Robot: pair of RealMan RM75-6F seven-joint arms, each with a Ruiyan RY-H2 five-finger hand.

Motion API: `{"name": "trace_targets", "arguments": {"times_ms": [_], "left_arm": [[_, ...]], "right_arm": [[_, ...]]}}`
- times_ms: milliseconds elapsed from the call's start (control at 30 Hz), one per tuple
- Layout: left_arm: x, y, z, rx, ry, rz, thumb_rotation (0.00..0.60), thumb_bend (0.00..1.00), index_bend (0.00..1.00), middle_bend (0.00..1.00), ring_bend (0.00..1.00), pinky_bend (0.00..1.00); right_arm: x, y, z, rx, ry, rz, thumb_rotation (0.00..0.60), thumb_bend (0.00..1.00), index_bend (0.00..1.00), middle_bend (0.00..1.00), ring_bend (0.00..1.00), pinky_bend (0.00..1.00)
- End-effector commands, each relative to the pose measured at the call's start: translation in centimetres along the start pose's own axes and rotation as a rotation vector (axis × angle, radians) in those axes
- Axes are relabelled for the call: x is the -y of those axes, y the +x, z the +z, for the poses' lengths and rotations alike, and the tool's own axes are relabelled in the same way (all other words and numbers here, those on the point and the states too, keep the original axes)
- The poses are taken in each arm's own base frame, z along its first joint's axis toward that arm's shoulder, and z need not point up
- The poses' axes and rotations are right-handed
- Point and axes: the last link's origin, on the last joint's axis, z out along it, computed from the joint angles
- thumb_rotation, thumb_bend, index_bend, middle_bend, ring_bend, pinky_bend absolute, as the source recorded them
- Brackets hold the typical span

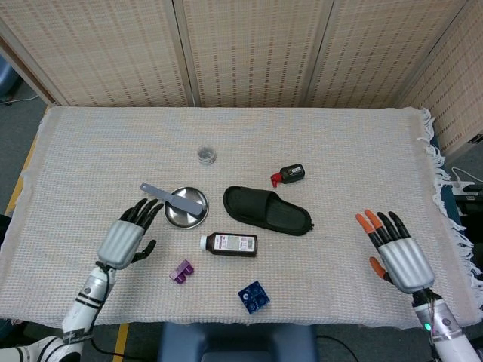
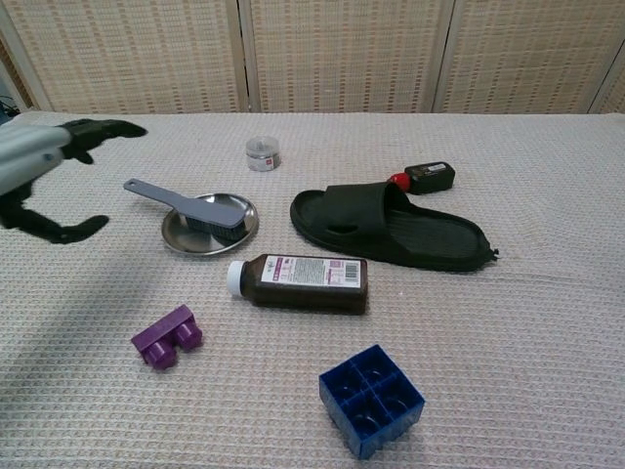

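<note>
- The grey brush [image 1: 173,196] lies with its head in the round metal dish [image 1: 176,216] and its handle sticking out over the rim toward the left; in the chest view the brush [image 2: 191,205] rests across the dish [image 2: 178,234] in the same way.
- The left hand [image 1: 124,237] hovers just left of the dish, fingers spread and holding nothing; the chest view shows it [image 2: 39,166] at the left edge, thumb and fingers apart.
- The right hand [image 1: 396,253] is well apart at the right side of the table, fingers spread, empty; the chest view does not show it.
- A brown bottle [image 1: 229,243] with a white cap lies on its side just in front of the dish.
- A black slipper [image 1: 266,210] lies right of the dish, with a small black-and-red object [image 1: 289,174] behind it.
- A small jar [image 1: 206,155] stands behind the dish.
- A purple block [image 1: 181,271] and a blue block [image 1: 254,296] sit near the front edge of the woven tablecloth [image 1: 98,143].
</note>
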Motion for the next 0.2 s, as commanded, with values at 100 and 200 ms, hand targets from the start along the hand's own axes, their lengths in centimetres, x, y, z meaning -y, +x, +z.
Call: {"name": "trace_targets", "arguments": {"times_ms": [100,200], "left_arm": [[9.1,3.0,-13.3,-0.112,0.175,-0.122,0.6,0.38,0.0,0.0,0.0,0.14],[9.1,2.9,-13.2,-0.096,0.158,-0.09,0.6,0.38,0.0,0.0,0.0,0.14]], "right_arm": [[-2.4,-2.1,-4.1,-0.037,-0.112,0.03,0.6,0.28,0.0,0.0,0.0,0.0],[-2.3,-1.7,-4.3,-0.054,-0.106,0.042,0.6,0.27,0.0,0.0,0.0,0.0]]}}
